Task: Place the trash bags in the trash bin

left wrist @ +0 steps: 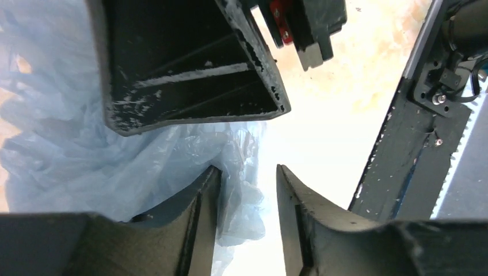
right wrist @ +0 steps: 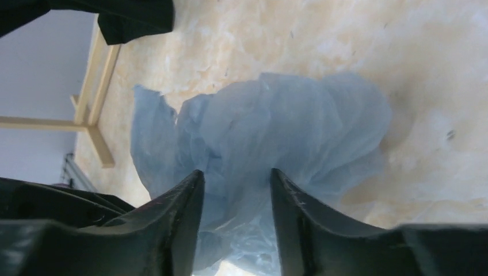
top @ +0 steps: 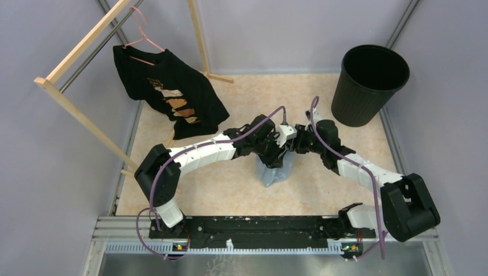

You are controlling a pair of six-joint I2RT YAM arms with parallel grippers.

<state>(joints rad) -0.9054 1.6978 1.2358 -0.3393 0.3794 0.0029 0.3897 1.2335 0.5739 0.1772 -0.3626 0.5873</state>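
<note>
Top external: the trash bag (top: 275,172) is seen crumpled on the worktop (top: 230,190), about mid-table, under the two arm tips that meet over it. The trash bin (top: 368,86) stands upright at the far right corner, well apart from the bag. The step is judged to be the pick-up, with the bag not yet lifted. Finger spacing cannot be read from here.

Left wrist: the left end effector (left wrist: 248,190) is seen spread. Bright worktop shows through the gap, film lies beside one finger, and nothing is pinched.

Right wrist: the right end effector (right wrist: 237,195) is also spread, with bunched film running between its fingers. No pinch is seen. A firm closure on that bunch is called for next, then a lift and a carry over the bin rim.

The bin is shown only from the top, and the finger gaps only by the wrists.
</note>
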